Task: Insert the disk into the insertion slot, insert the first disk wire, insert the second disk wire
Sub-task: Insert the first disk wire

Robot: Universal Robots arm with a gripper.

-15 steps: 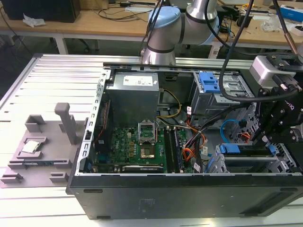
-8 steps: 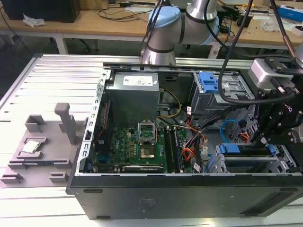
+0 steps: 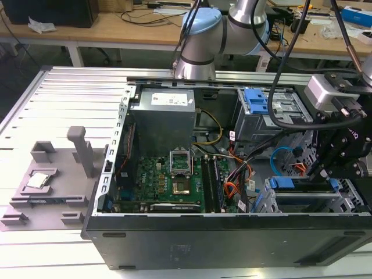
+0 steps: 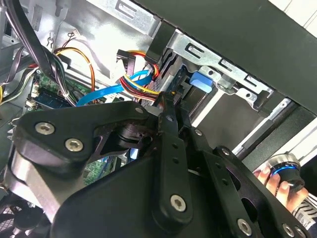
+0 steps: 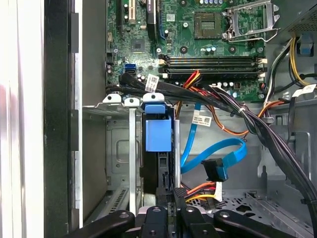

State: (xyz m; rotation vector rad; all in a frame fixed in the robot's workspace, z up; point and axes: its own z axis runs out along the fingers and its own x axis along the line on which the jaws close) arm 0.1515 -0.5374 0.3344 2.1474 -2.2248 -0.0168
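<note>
The disk [image 5: 158,134] is seated. The first disk wire [image 5: 196,188] is pinched in the gripper [image 5: 172,192]; a straight push is needed

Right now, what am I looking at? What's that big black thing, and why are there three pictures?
It's a robot arm working inside an open computer case on a metal table. One camera watches from off the arm; two ride on the arm's wrist, looking past its black gripper. The green board is the motherboard. The gripper is at the disk, which sits in its blue frame in the grey insertion slot. The light-blue second disk wire loops beside it. I can't tell whether the gripper holds anything.
</note>
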